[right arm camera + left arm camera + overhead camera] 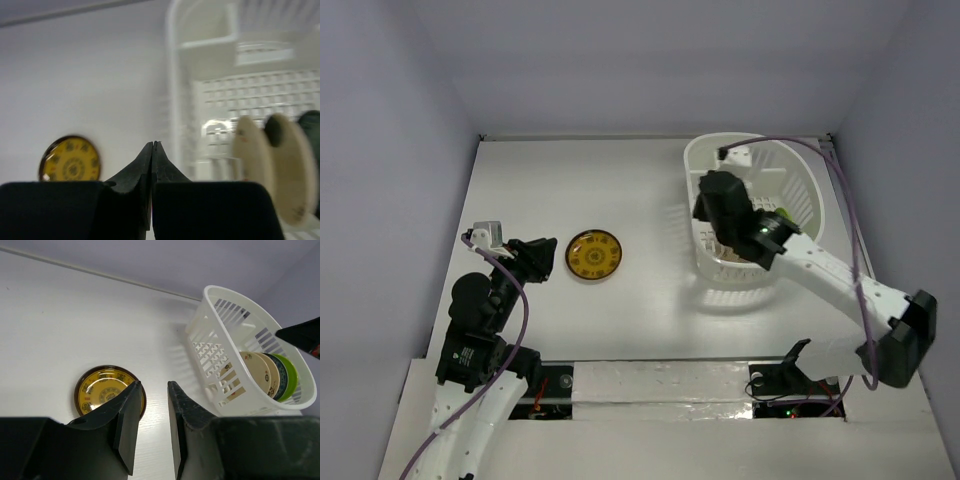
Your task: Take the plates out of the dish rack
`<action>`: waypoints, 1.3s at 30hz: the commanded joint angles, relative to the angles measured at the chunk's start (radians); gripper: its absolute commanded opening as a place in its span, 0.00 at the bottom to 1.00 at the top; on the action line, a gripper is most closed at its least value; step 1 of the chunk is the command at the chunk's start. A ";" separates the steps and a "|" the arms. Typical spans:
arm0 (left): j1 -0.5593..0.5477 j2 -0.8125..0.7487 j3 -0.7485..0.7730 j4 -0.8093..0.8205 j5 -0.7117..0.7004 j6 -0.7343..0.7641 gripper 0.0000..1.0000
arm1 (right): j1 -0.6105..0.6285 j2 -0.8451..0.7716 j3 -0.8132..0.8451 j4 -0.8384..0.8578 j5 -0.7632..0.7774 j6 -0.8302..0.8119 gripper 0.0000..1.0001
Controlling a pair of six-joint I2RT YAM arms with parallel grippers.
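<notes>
A yellow-orange patterned plate (594, 256) (103, 390) (70, 160) lies flat on the table, left of the white dish rack (701, 150) (235, 293) (173, 75). Standing on edge in the rack are a cream specked plate (252, 371) (251, 156), a beige plate (293, 167), a grey-blue plate (280, 376) and a lime green plate (785, 214) (290, 375). My left gripper (544, 258) (154, 383) hovers just left of the yellow plate, slightly open and empty. My right gripper (713, 205) (153, 143) hangs over the rack's left side, shut on nothing.
White walls close in the table on three sides. The rack sits at the back right corner. A purple cable (845, 200) loops from the right arm over the rack's right side.
</notes>
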 commanded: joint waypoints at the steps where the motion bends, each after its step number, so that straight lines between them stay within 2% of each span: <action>1: 0.009 -0.005 0.030 0.043 0.019 0.000 0.24 | -0.094 -0.084 -0.077 -0.191 0.063 -0.044 0.01; 2: 0.009 -0.005 0.030 0.045 0.020 0.000 0.24 | -0.111 -0.116 -0.081 -0.216 0.068 -0.059 0.13; 5: 0.009 -0.003 0.030 0.047 0.022 0.000 0.24 | -0.164 -0.127 -0.077 -0.318 0.078 -0.092 0.37; 6: 0.009 -0.002 0.030 0.047 0.022 0.000 0.24 | -0.174 -0.118 -0.074 -0.334 0.083 -0.101 0.41; 10: 0.009 -0.003 0.030 0.043 0.022 0.000 0.25 | -0.203 -0.064 -0.075 -0.341 0.020 -0.153 0.43; 13: 0.009 -0.002 0.030 0.045 0.020 0.000 0.25 | -0.203 -0.008 -0.071 -0.335 -0.008 -0.179 0.43; 19: 0.009 -0.008 0.030 0.045 0.022 0.001 0.25 | -0.212 0.098 -0.025 -0.378 0.063 -0.195 0.39; 25: 0.009 -0.015 0.031 0.045 0.022 0.003 0.26 | -0.212 0.167 0.026 -0.428 0.132 -0.201 0.28; 29: 0.009 -0.018 0.031 0.045 0.025 0.003 0.26 | -0.212 0.178 0.067 -0.459 0.158 -0.214 0.17; 34: 0.009 -0.018 0.033 0.047 0.025 0.004 0.26 | -0.212 0.187 0.100 -0.483 0.167 -0.238 0.13; 39: 0.009 -0.022 0.031 0.047 0.025 0.004 0.27 | -0.212 0.201 0.120 -0.499 0.180 -0.248 0.03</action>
